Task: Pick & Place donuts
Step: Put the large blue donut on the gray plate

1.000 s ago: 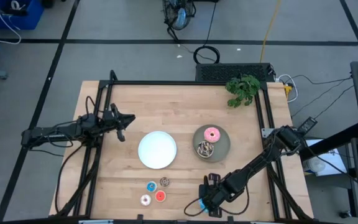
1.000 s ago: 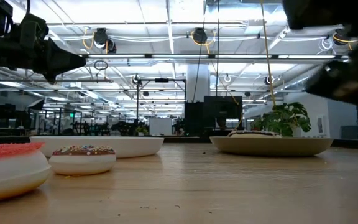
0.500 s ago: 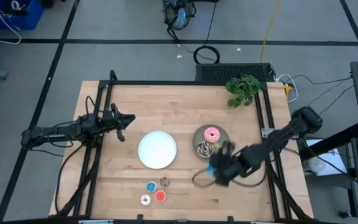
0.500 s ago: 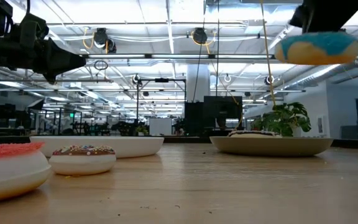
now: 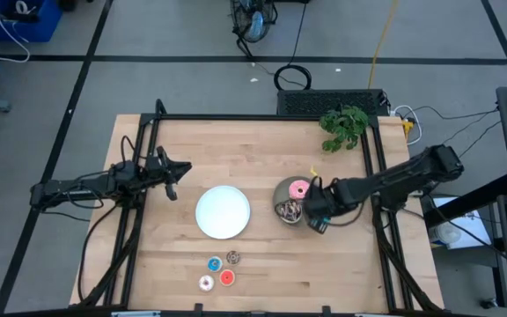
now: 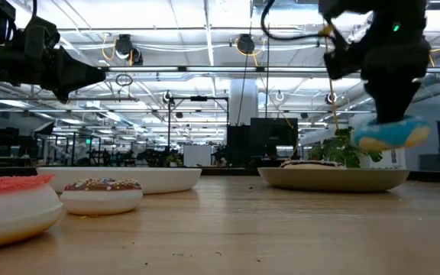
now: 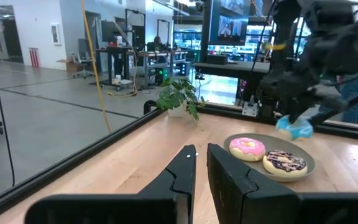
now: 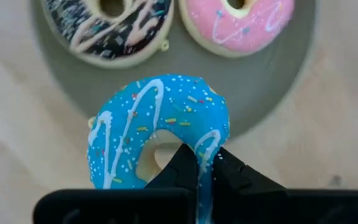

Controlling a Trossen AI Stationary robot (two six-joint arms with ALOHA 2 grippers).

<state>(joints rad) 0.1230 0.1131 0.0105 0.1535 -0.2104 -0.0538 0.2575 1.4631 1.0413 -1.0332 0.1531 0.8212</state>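
Blue donut (image 8: 157, 134) now over grey plate (image 8: 272, 87)

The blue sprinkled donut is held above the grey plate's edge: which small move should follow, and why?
Probably lower the blue sprinkled donut onto the free part of the grey plate before the right gripper opens: it hangs beside the pink donut and brown donut.

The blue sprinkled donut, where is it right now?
The blue sprinkled donut is up in the air, pinched by the right gripper on the table's right side. It hangs over the near edge of the grey plate, beside the pink donut and brown donut.
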